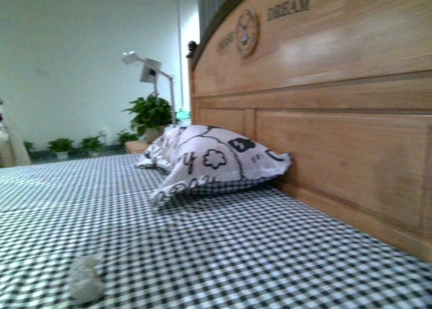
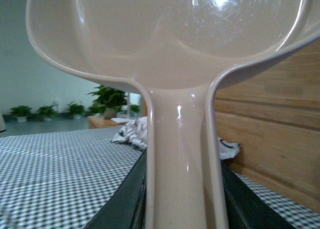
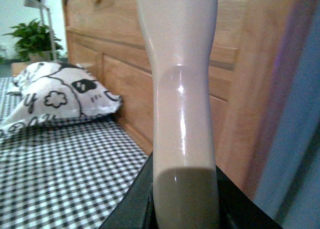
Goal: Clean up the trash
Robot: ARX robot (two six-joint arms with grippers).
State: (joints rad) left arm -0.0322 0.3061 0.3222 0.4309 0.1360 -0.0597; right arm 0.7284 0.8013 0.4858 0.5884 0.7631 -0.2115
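Trash [image 1: 86,278]: blurred, folds unreadable, close to the front view's lower edge. Headboard [image 1: 337,120]: cut off by the top and right edges; the carved word left of its round emblem [image 1: 247,32] is too blurred to read. Scoop [image 2: 170,34]: bowl cut off by the top and right edges, stem running out at the bottom; it hides the middle of the pillow [image 2: 131,131]. Left fingers [image 2: 125,201]: dark, against either side of the stem, cut off by the lower edge. Pale handle [image 3: 182,114]: both ends out of frame, tool unidentifiable. Right fingers [image 3: 134,204]: dark, pressed to the handle, mostly out of frame.
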